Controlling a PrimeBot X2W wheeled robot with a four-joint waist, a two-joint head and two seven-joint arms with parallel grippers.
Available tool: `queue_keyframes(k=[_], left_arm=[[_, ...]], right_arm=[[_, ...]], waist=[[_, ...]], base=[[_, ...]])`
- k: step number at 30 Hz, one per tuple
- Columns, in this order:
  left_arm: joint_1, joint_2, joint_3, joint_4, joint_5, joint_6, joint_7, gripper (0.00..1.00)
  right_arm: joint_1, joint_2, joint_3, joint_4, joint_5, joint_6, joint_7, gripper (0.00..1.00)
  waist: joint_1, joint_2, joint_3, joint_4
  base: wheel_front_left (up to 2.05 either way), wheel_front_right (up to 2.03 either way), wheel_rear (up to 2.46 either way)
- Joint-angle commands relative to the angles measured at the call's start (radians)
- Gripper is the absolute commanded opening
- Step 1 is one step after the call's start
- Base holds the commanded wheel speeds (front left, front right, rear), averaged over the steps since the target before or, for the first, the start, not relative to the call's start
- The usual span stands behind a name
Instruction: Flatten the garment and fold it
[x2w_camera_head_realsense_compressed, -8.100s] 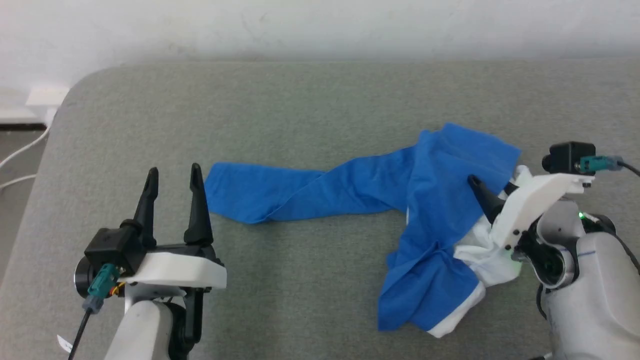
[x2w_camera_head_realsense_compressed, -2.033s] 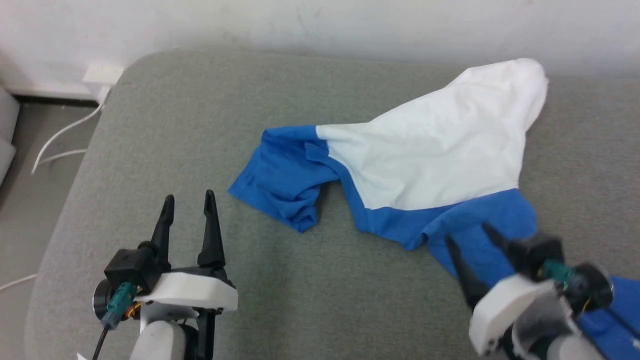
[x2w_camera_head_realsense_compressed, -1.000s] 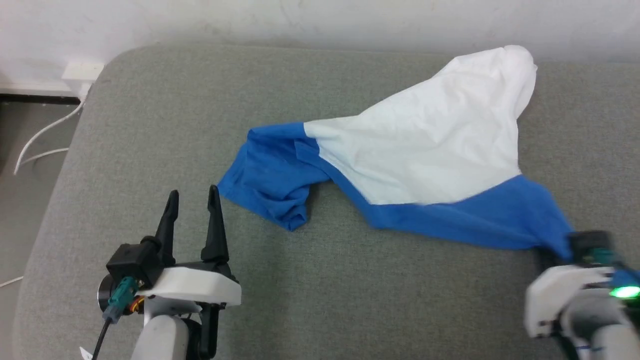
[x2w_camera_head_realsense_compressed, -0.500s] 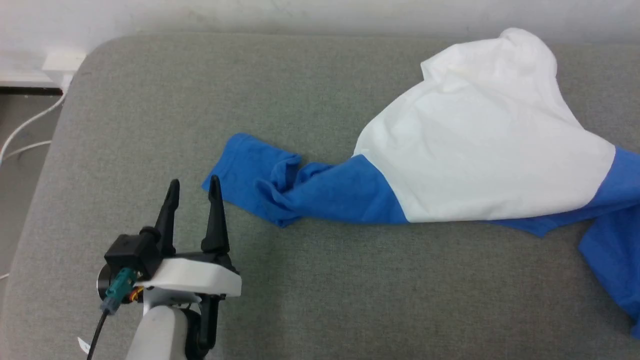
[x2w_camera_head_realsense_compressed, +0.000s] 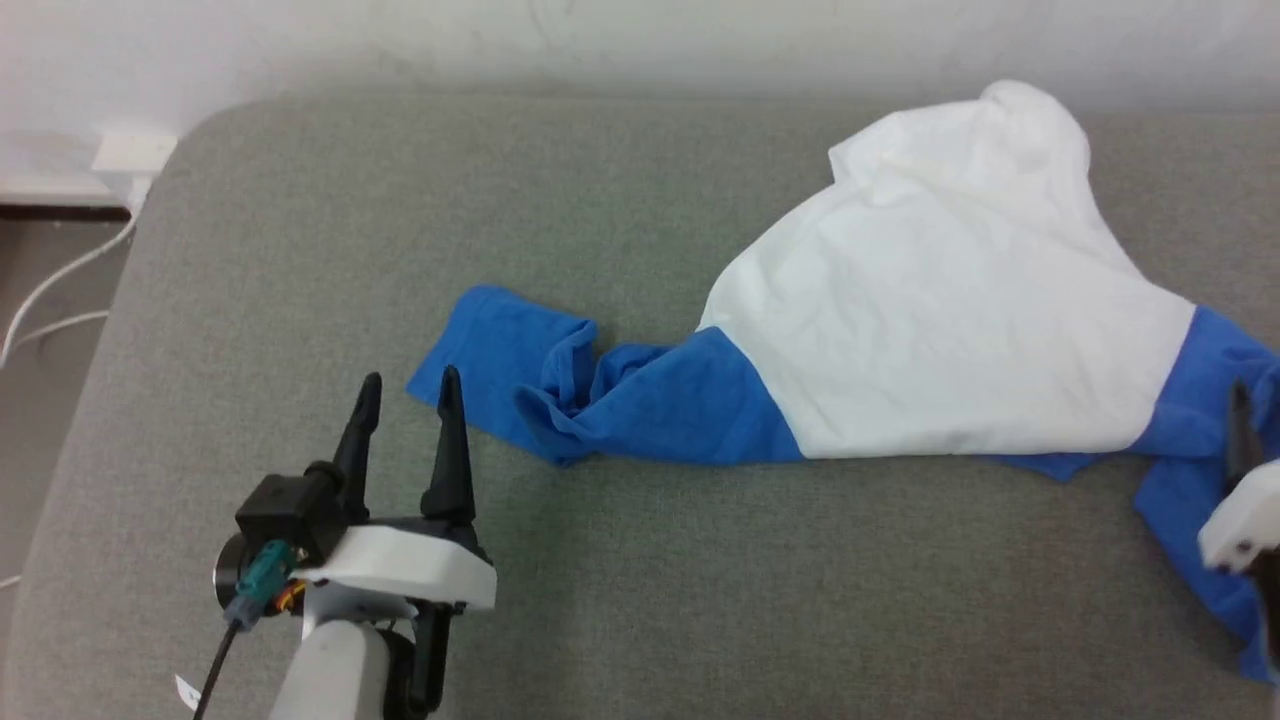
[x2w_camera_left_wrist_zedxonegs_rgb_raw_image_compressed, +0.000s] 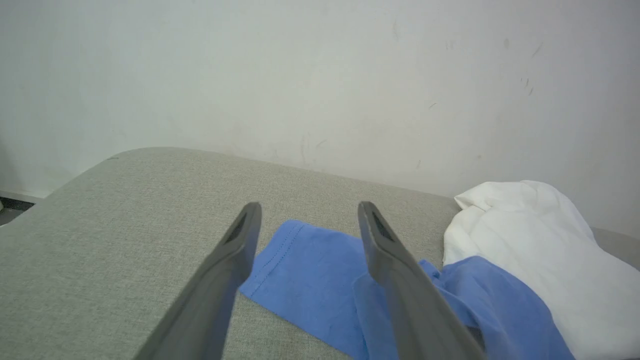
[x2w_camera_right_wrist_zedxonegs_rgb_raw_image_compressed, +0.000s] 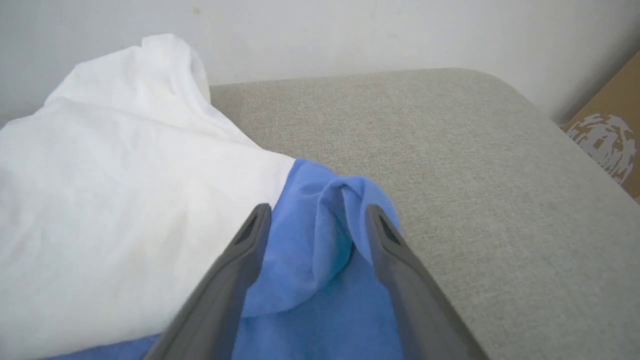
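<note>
"Fingers on each gripper: how do they stand?"

"Both pairs are apart. In the head view my left gripper (x2w_camera_head_realsense_compressed: 411, 376) sits at the lower left. Its two dark fingers point up the frame with nothing between them. My right gripper (x2w_camera_right_wrist_zedxonegs_rgb_raw_image_compressed: 318, 210) is at the far right edge of that view, showing one dark fingertip and a white housing. Its wrist view shows the fingers spread, with a raised blue fold of cloth in the gap by the tips. They are not closed on it."

"And the garment?"

"The garment (x2w_camera_head_realsense_compressed: 950, 320) lies on a grey cushion (x2w_camera_head_realsense_compressed: 640, 600), across the middle and right of the head view. Its white body is spread at the upper right, rumpled, with a bunched peak near the pale wall (x2w_camera_head_realsense_compressed: 600, 40). One blue sleeve runs left toward centre frame and is crumpled midway. Its flat end is just beside my left fingertips, and they do not touch. The other blue sleeve trails down the right edge, by my right gripper."

"Anything else?"

"White cables (x2w_camera_head_realsense_compressed: 60, 290) at the left edge, off the cushion."
</note>
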Motion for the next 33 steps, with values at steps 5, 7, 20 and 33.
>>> queue_keyframes(k=[5,7,20,33], left_arm=[[0.04,-0.001,-0.027,0.022,0.003,-0.017,-0.005,1.0],[0.046,-0.001,-0.042,0.037,0.0,-0.018,-0.005,1.0],[-0.05,0.011,-0.033,0.206,0.0,0.124,0.213,1.0],[-0.17,0.02,-0.056,0.371,-0.089,0.091,0.61,0.41]], right_arm=[[0.18,0.067,0.089,-0.193,0.06,-0.002,-0.049,1.0],[0.237,0.078,0.139,-0.246,0.082,-0.002,-0.062,1.0],[0.319,0.084,0.369,-0.303,0.17,-0.002,-0.1,1.0],[0.241,0.084,0.453,-0.267,0.195,-0.002,-0.132,1.0]], waist=[[0.0,0.0,-0.092,-0.029],[0.0,0.0,-0.104,-0.039],[0.0,0.0,-0.074,-0.105],[0.0,0.0,0.023,-0.157]], base=[[0.0,0.0,0.0],[0.0,0.0,0.0],[0.0,0.0,0.0],[0.0,0.0,0.0]])
